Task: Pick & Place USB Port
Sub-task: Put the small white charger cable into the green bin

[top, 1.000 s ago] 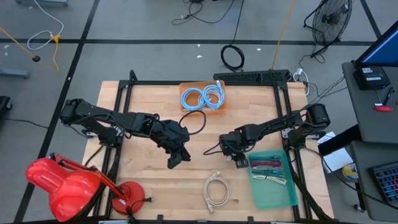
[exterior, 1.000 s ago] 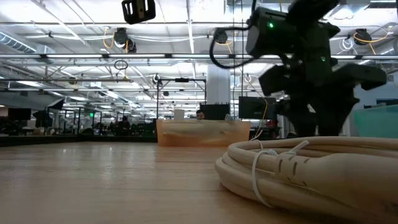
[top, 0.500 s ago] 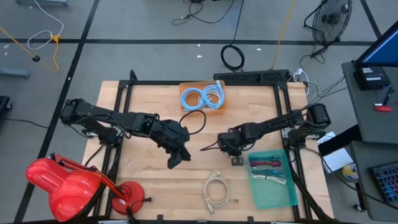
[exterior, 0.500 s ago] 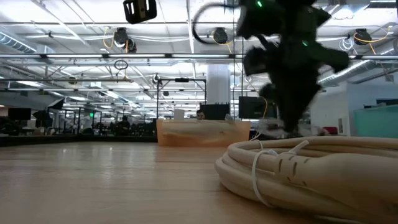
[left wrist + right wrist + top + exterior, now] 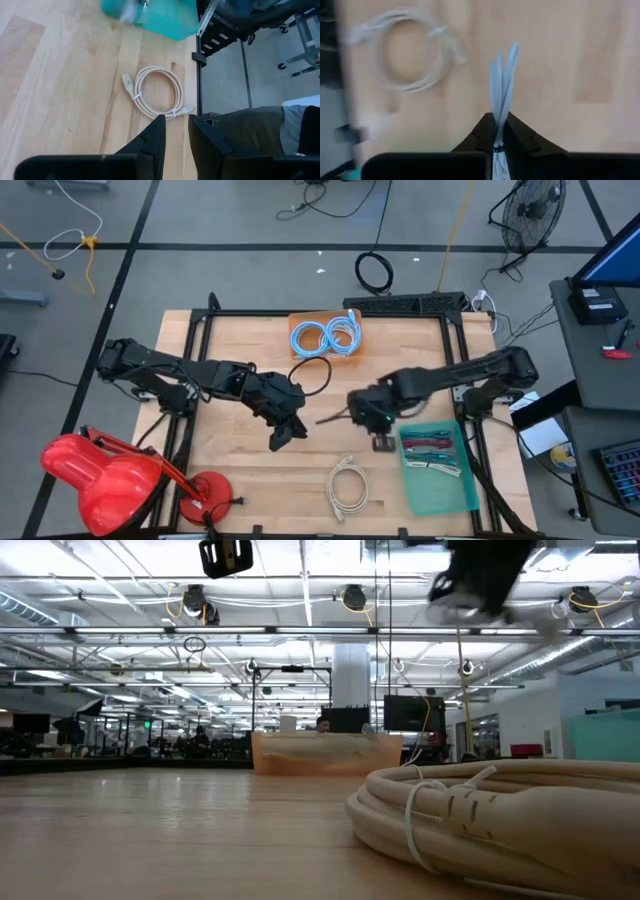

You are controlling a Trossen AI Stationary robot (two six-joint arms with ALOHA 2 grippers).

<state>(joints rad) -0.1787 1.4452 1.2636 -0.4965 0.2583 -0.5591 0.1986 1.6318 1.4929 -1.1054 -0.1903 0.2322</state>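
The right gripper has lifted up off the table and squeezed shut on a thin pale blue cable (folded double), beside the teal tray. The left gripper waits left of the tray, its fingers a little apart, holding nothing. A beige coiled cable lies just left of the tray.

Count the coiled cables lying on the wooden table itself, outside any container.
1: a beige coiled cable near the front edge. Others may be hidden beneath the arms.
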